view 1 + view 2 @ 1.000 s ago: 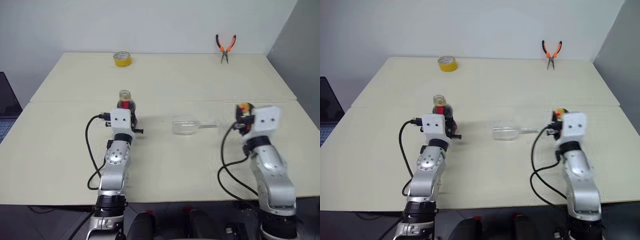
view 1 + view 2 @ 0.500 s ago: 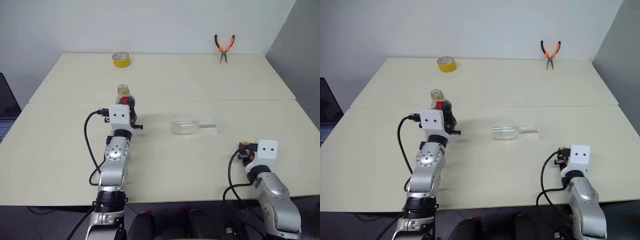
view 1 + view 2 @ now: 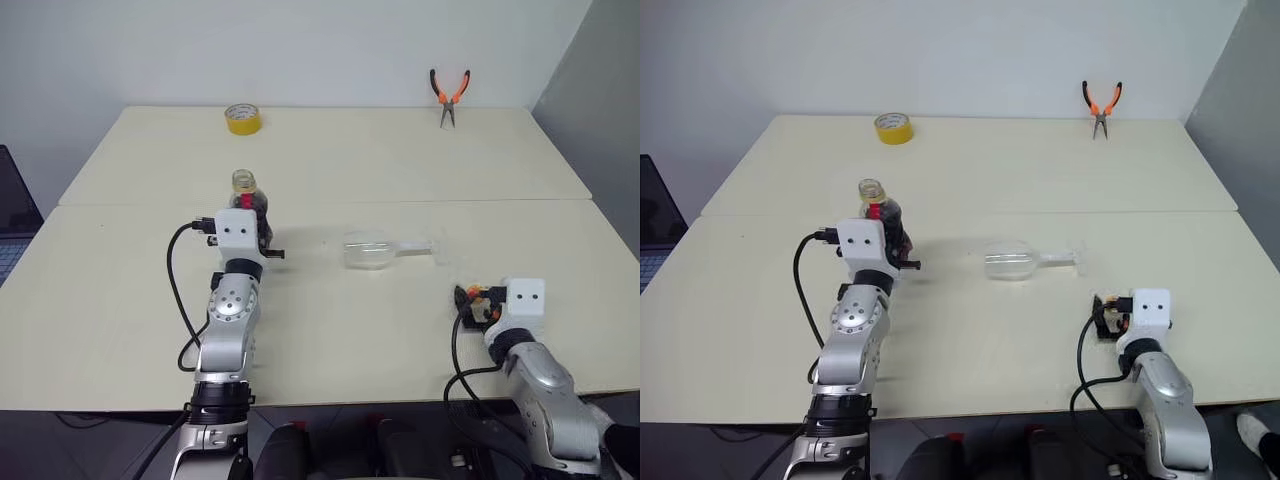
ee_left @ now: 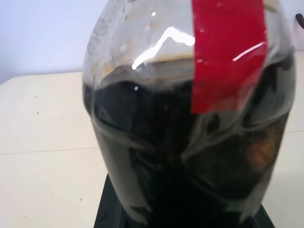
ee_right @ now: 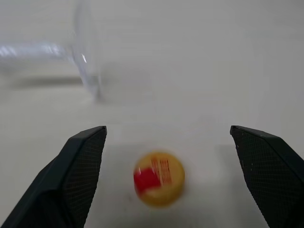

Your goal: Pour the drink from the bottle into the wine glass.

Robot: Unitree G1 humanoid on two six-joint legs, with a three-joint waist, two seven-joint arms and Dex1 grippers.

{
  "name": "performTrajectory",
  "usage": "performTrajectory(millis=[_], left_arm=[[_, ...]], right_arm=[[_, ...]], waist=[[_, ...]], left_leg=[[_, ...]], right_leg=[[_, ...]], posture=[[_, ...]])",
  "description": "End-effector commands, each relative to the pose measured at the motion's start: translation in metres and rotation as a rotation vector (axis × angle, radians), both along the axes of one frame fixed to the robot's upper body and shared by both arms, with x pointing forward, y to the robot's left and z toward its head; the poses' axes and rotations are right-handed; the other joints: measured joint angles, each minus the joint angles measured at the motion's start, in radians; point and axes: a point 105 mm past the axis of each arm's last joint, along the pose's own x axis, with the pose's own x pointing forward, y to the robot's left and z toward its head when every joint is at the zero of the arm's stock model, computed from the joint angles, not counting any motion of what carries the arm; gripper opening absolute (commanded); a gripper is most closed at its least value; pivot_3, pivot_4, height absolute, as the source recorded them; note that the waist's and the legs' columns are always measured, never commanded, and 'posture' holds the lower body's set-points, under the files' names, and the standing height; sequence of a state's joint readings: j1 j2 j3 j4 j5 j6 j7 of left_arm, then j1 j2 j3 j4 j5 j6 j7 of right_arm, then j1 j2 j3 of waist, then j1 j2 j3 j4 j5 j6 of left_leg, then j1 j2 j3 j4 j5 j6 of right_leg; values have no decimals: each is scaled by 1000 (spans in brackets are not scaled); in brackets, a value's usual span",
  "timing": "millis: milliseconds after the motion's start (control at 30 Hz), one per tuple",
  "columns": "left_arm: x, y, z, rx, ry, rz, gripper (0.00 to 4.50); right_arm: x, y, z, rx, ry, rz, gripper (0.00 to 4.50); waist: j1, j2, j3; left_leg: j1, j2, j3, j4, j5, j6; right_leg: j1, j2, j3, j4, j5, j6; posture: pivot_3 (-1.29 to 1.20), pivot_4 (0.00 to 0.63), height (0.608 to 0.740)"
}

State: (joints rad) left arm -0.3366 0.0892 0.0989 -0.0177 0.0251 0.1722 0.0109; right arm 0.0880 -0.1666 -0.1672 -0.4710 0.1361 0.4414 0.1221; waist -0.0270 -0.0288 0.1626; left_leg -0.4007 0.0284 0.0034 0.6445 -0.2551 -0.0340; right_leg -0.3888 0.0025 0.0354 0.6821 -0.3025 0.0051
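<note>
I see my left gripper (image 3: 252,215) clamping the bottle (image 3: 247,192) – right gripper (image 5: 166,175) spread wide around a yellow cap (image 5: 158,178)

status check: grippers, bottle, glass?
Left gripper shut on the bottle, upright, drink inside, cap off. Right gripper open, yellow cap on the table between its fingers. Wine glass lying on its side; needs righting before the pour.

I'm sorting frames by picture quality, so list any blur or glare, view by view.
Left wrist view: white glare streaks cross the bottle above the drink. Right wrist view: the yellow cap is smeared and the wine glass is soft. Eye views: the pliers show crisply.
</note>
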Motion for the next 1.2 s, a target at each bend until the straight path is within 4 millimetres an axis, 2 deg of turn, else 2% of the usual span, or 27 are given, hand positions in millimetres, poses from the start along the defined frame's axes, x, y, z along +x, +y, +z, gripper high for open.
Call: performTrajectory(millis=[33,167,300,400,533,667,800,1000,1200], left_arm=[[1,5,18,-3,-72,11,739],[3,11,16,-10,-63,32,739],[8,22,10,-33,-33,54,739],[12,22,9,-48,-24,24,739],[17,35,5,-73,-8,53,739],[20,42,8,-67,-19,75,739],[27,54,10,-56,-28,108,739],[35,58,10,-62,-38,117,739],[43,70,2,-112,-25,149,739]], right_arm=[[-6,11,18,-38,-80,53,4500],[-10,35,49,-44,-218,214,4500],[-18,84,79,-10,-298,534,4500],[-23,110,88,6,-283,709,4500],[-29,140,97,6,-220,974,4500],[-25,149,100,-38,-199,1056,4500],[-17,169,102,-85,-207,1127,4500],[-13,193,103,-88,-232,1169,4500],[-11,199,102,-92,-237,1175,4500]], waist=[[0,0,0],[0,0,0],[-2,0,0],[-1,-1,0],[1,-1,0],[1,-2,0],[1,-2,0],[2,-2,0],[2,-3,0]], left_leg=[[0,0,0,0,0,0],[0,0,0,0,0,0],[0,0,-1,0,0,0],[0,1,-2,0,0,0],[0,0,-1,2,0,0],[0,0,-3,1,0,0],[0,0,-3,2,0,0],[-1,0,-3,2,0,0],[-1,-1,-3,2,0,0]], right_leg=[[0,0,0,0,0,0],[0,0,0,0,0,0],[0,1,0,0,0,0],[1,2,-1,0,0,0],[1,1,-1,0,0,0],[1,0,-3,0,1,0],[1,0,-3,0,1,0],[0,-1,-3,0,1,0],[0,-2,-4,1,1,0]], posture=[[0,150,740],[0,150,740],[0,150,740],[0,150,740],[0,150,740],[0,150,740],[0,150,740],[0,150,740],[0,150,740]])
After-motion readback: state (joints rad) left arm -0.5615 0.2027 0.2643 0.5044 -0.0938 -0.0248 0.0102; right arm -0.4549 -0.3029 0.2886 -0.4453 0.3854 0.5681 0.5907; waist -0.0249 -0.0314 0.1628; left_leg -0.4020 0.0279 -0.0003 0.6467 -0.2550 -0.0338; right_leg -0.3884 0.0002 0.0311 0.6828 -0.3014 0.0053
